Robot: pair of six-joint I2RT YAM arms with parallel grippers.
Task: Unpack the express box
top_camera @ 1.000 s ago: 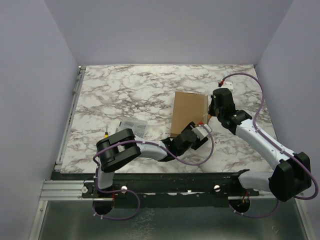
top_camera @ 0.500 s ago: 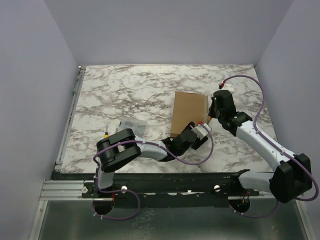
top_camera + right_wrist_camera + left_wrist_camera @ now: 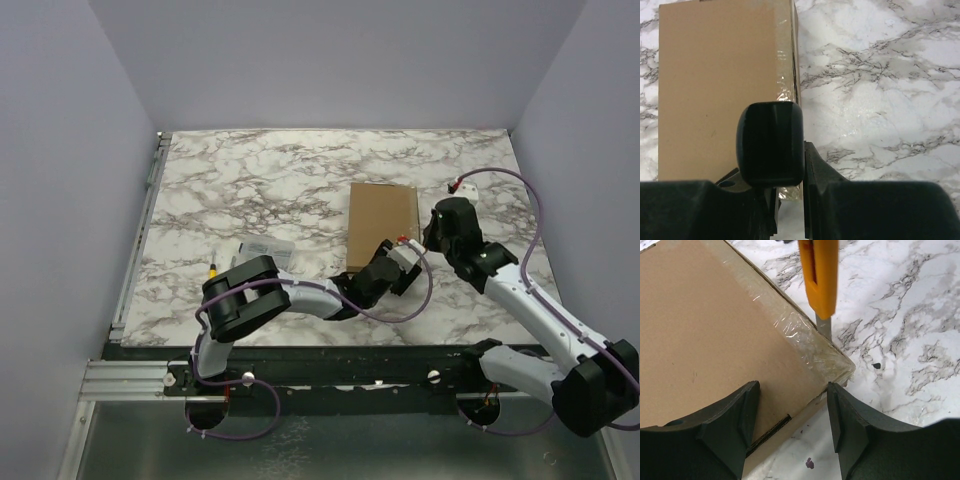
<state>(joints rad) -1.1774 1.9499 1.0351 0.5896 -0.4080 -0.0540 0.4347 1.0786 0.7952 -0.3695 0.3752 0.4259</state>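
The express box [image 3: 382, 215] lies flat and closed on the marble table, its edges sealed with clear tape [image 3: 805, 335]. My left gripper [image 3: 400, 262] is open, and its fingers [image 3: 735, 425] straddle the box's near right corner [image 3: 790, 390]. My right gripper [image 3: 427, 238] is shut on an orange utility knife [image 3: 819, 275]. The knife's blade [image 3: 824, 327] touches the taped right edge of the box close to that corner. In the right wrist view the knife's black end [image 3: 770, 145] fills the gap between my fingers [image 3: 815, 170], with the box [image 3: 720, 75] beyond it.
A small clear organizer case [image 3: 265, 252] lies just beyond the left arm's forearm, with a thin yellow-tipped tool [image 3: 213, 268] beside it. Purple walls close in the table [image 3: 260, 180] at the back and both sides. A small purple speck [image 3: 809, 462] marks the marble near the box.
My right arm has pulled back toward the near edge, bringing the knife along the box's right side to its near corner. My left gripper has shifted slightly right.
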